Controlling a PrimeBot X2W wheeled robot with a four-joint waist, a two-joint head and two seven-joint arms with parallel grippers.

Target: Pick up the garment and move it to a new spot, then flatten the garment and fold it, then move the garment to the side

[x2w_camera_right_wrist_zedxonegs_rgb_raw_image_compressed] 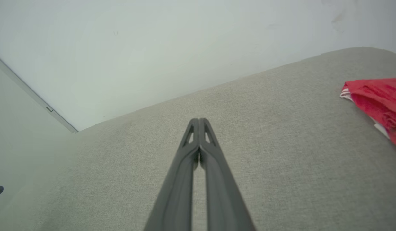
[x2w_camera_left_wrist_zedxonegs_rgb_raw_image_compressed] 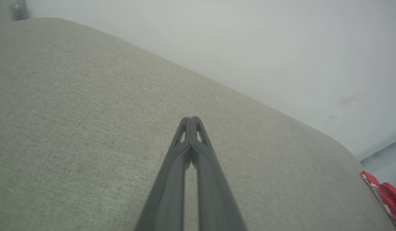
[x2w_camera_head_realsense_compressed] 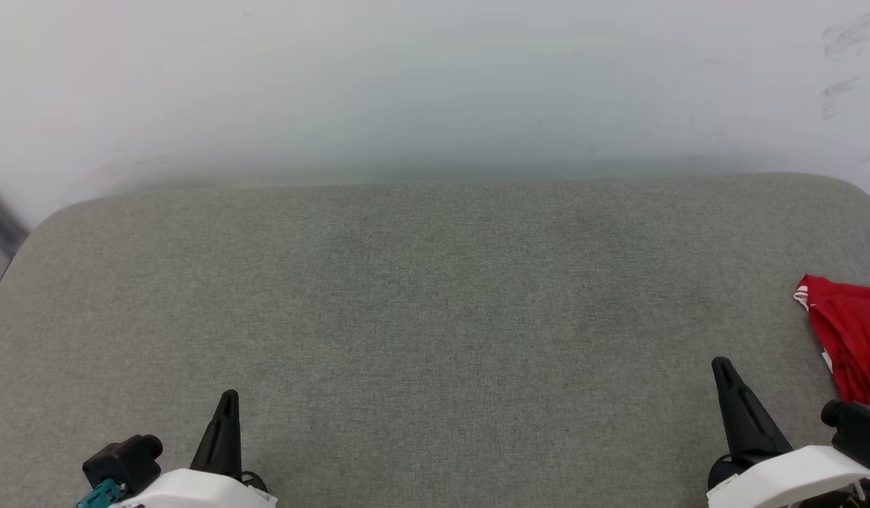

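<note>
Left fingers (x2w_camera_left_wrist_zedxonegs_rgb_raw_image_compressed: 170,179) and right fingers (x2w_camera_right_wrist_zedxonegs_rgb_raw_image_compressed: 180,186) press together, garment (x2w_camera_head_realsense_compressed: 851,331) lying right of both.

Both grippers closed and empty, side by side

The left gripper (x2w_camera_head_realsense_compressed: 228,396) and the right gripper (x2w_camera_head_realsense_compressed: 721,363) point forward, each pair of long dark fingers (x2w_camera_left_wrist_zedxonegs_rgb_raw_image_compressed: 172,183) pressed together at the tips, with a thin slit farther back. Behind them sit the left wrist shell (x2w_camera_head_realsense_compressed: 195,490) and the right wrist shell (x2w_camera_head_realsense_compressed: 794,469), both white. The right gripper reaches slightly farther forward than the left.
</note>
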